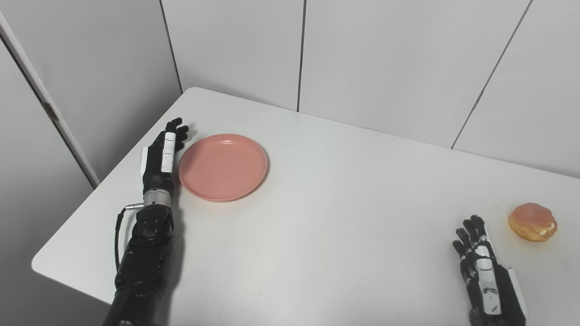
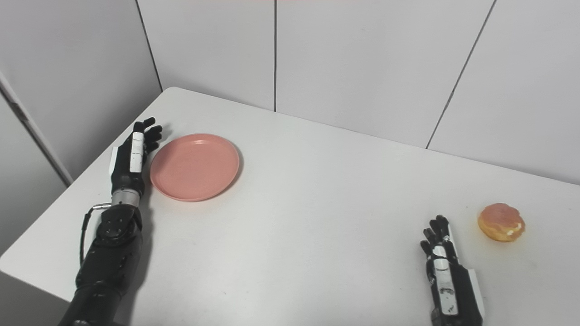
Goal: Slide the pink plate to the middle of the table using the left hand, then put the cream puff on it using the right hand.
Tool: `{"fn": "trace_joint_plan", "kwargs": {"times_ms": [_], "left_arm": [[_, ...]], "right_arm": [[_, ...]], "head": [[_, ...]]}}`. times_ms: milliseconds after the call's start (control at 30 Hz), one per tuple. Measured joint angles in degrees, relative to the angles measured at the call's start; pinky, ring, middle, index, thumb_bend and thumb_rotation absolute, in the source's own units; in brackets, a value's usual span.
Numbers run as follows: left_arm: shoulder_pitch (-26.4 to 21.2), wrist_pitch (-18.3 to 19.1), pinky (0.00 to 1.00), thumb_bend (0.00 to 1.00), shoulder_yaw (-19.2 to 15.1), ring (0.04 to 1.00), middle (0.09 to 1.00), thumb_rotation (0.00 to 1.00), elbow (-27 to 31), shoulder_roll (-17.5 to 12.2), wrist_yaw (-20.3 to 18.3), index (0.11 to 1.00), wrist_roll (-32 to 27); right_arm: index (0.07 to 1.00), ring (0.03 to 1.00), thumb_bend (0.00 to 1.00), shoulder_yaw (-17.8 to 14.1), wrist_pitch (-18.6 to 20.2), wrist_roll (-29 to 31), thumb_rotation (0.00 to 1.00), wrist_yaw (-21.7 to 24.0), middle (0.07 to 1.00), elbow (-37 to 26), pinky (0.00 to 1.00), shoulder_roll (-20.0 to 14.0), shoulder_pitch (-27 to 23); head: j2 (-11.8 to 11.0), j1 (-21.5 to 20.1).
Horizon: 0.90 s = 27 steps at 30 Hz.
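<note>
- pink plate [image 1: 222, 166] bare, far left on the table [image 1: 344, 217]; cream puff [image 1: 533, 222] far right
- left hand [image 1: 164, 154] spread, just beside the plate's left rim; right hand [image 1: 484, 267] spread, near the puff

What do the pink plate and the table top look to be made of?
The pink plate looks like plastic or melamine, though glazed ceramic cannot be ruled out: uniform salmon colour, thin raised rim, soft satin sheen with a small highlight near its far rim. The table looks like white laminate or painted board: smooth, matte to slightly glossy, with a rounded corner and no visible grain.
</note>
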<state>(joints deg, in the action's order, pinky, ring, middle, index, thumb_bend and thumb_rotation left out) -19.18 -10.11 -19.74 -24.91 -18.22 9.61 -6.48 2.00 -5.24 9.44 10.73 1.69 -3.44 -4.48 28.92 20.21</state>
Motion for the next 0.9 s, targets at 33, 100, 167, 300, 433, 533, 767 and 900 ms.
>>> {"fn": "trace_joint_plan", "kwargs": {"times_ms": [33, 100, 167, 300, 433, 533, 767, 900], "left_arm": [[0.0, 0.0, 0.85, 0.82, 0.1, 0.832, 0.803, 1.0, 0.0, 0.0, 0.0, 0.778, 0.0], [-0.4, -0.2, 0.85, 0.82, 0.4, 0.836, 0.809, 1.0, -0.7, 0.0, -0.3, 0.783, -0.2], [-0.9, -0.3, 0.85, 0.82, 0.5, 0.838, 0.809, 1.0, -1.4, 0.0, -0.9, 0.783, -0.7], [-1.1, -0.3, 0.84, 0.84, 1.8, 0.841, 0.818, 1.0, -1.7, -0.3, -1.0, 0.803, -0.7], [-1.2, -0.3, 0.84, 0.85, 2.6, 0.839, 0.831, 1.0, -1.8, -0.3, -1.1, 0.82, -0.8], [-1.1, -0.1, 0.84, 0.87, 2.8, 0.837, 0.823, 1.0, -1.6, -0.3, -1.5, 0.812, -1.3], [-0.2, 2.2, 0.83, 0.89, 3.2, 0.833, 0.815, 1.0, 1.1, 0.4, -3.0, 0.797, -3.3], [0.0, 4.7, 0.84, 0.87, 4.0, 0.831, 0.811, 1.0, 3.2, 1.1, -4.2, 0.786, -3.5]], "right_arm": [[1.0, 1.0, 0.58, 0.0, 0.0, 0.0, 0.89, 0.0, 1.0, 0.0, 1.0, 0.0, 0.0], [1.0, 1.0, 0.58, 0.0, 0.0, 0.0, 0.89, 0.0, 1.0, 0.0, 1.0, 0.0, 0.0], [1.0, 1.0, 0.58, 0.0, 0.0, 0.0, 0.88, 0.0, 1.0, 0.0, 1.0, 0.0, 0.0], [1.0, 1.0, 0.57, 0.0, 0.0, 0.0, 0.9, 0.0, 1.0, 0.0, 1.0, -0.1, 0.0], [1.0, 0.999, 0.57, 0.0, 0.0, 0.0, 0.9, 0.0, 1.0, 0.0, 1.0, -0.1, 0.0], [1.0, 0.999, 0.57, -0.1, 0.0, 0.0, 0.89, 0.0, 1.0, 0.0, 1.0, -0.1, 0.0], [1.0, 0.99, 0.57, -0.1, 0.0, -0.9, 0.89, -0.1, 0.994, -0.1, 1.0, -0.1, 0.1], [1.0, 0.992, 0.57, -0.1, 0.0, -0.9, 0.88, -0.1, 0.991, -0.2, 1.0, 0.0, 0.1]], "head": [[0.2, 0.0], [0.2, 0.0], [0.2, 0.0], [0.2, 0.0], [0.5, -0.1], [0.4, -0.3], [0.9, -0.6], [0.9, -0.7]]}}
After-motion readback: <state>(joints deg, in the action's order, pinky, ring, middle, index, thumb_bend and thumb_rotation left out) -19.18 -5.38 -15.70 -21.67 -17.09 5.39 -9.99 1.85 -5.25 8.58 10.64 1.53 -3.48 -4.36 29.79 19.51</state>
